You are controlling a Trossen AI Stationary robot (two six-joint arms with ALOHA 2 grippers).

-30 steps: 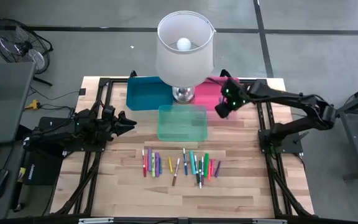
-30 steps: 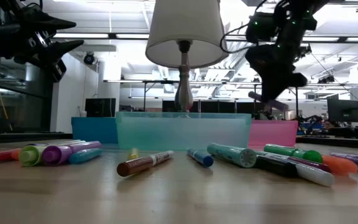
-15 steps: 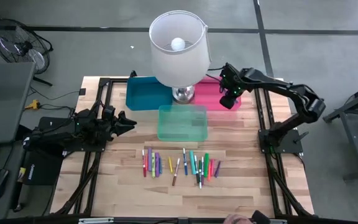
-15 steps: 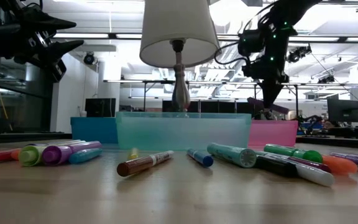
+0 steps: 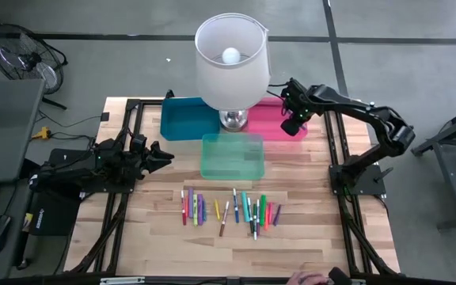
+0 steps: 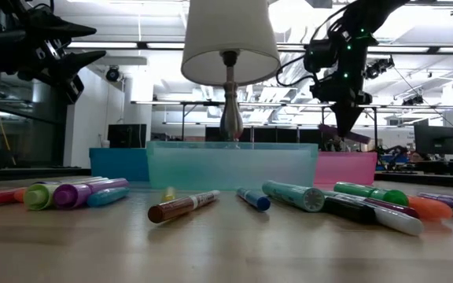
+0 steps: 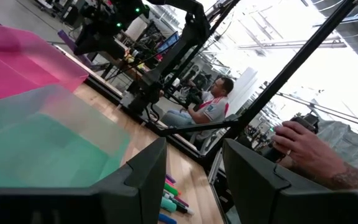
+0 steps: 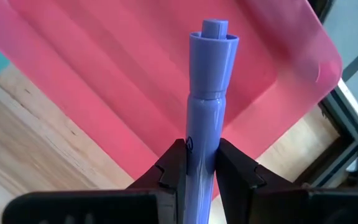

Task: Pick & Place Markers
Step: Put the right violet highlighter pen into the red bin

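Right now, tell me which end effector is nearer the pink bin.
The right. The right end effector hangs over the pink bin, gripping a purple marker. The left end effector waits far off, at the table's left side.

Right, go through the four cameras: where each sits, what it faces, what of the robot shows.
High: overhead, straight down on table, lamp, bins, markers; both arms show.
Low: table height, level across markers toward teal bin; right gripper holds purple marker over pink bin.
Left wrist: past open left gripper over teal bin to right arm and people beyond.
Right wrist: down onto pink bin; right gripper clamps purple marker.
Shared: low and right wrist both show that marker over pink bin.
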